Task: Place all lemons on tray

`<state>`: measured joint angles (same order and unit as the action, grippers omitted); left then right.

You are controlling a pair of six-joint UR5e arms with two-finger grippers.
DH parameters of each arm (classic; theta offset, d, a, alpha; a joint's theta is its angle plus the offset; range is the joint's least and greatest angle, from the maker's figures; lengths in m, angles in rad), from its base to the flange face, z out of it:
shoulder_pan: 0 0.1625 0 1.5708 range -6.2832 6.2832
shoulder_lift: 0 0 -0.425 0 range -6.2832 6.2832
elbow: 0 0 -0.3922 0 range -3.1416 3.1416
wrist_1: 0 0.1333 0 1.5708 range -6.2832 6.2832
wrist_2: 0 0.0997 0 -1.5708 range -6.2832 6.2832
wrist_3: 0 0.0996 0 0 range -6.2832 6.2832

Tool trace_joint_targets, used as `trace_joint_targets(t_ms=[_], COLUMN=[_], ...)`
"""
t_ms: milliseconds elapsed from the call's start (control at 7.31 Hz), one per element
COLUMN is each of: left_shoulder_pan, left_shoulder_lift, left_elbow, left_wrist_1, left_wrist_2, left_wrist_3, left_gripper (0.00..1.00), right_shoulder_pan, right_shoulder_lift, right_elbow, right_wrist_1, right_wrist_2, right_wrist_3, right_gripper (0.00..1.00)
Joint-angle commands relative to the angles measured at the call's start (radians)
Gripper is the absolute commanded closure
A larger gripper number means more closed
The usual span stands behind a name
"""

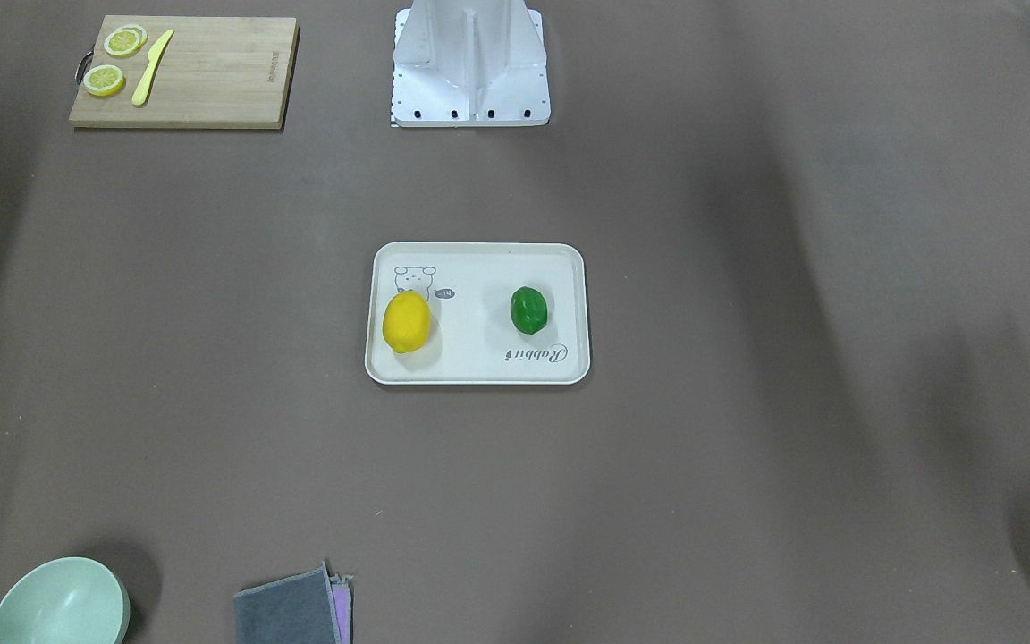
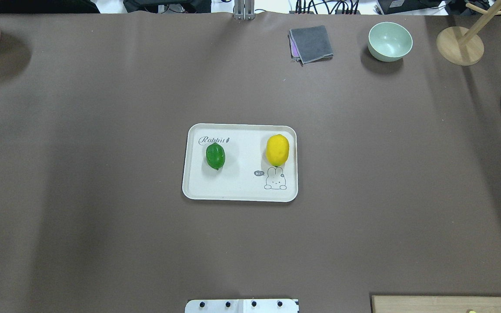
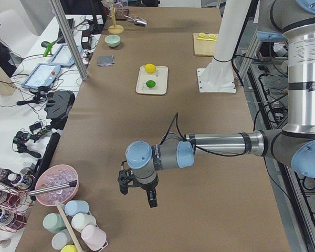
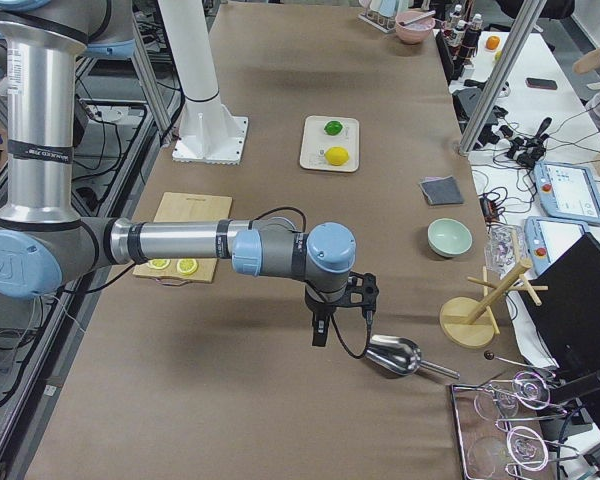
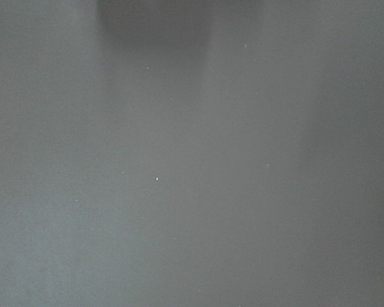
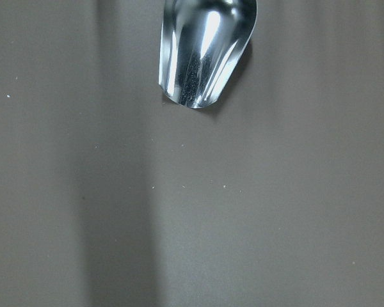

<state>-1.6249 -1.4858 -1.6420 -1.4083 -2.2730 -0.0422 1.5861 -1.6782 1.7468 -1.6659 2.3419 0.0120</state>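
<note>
Both lemons lie on the tray (image 2: pixel 237 191), which sits mid-table: the yellow lemon (image 2: pixel 277 150) on the robot's right half, just above the rabbit drawing, and the green lemon (image 2: pixel 215 156) on the left half under the "Rabbit" script, well apart from each other.

The left arm reaches out level over the table's left end, its wrist bent so that the left gripper (image 3: pixel 137 197) points down above bare brown cover, near a pink bowl (image 3: pixel 56 184).

The right arm stretches level likewise at the other end, and the right gripper (image 4: pixel 342 325) hangs pointing down just beside a metal scoop (image 4: pixel 393 355).

Whether either gripper's fingers are spread or closed cannot be told; neither visibly holds anything.
</note>
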Motion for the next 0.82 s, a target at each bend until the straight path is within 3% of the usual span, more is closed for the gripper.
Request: trace_joint_targets(t_ms=[0,684], left_shoulder_pan=[-0.013,0.013], left_shoulder_lift=[-0.033,-0.027], left_elbow=[-0.016,-0.052], left_wrist_1=[0.052,0.040], left_wrist_2=[0.053,0.038], left_wrist_3=[0.051,0.062], left_gripper=[0.02,0.02], right_shoulder_pan=[0.000,0.000], right_shoulder_lift=[-0.005,-0.011], right_elbow=[0.002,0.014], right_wrist_1=[0.000,0.000], right_wrist_2=[0.002,0.001], right_wrist_3=[0.000,0.000], right_gripper=[0.01,0.01])
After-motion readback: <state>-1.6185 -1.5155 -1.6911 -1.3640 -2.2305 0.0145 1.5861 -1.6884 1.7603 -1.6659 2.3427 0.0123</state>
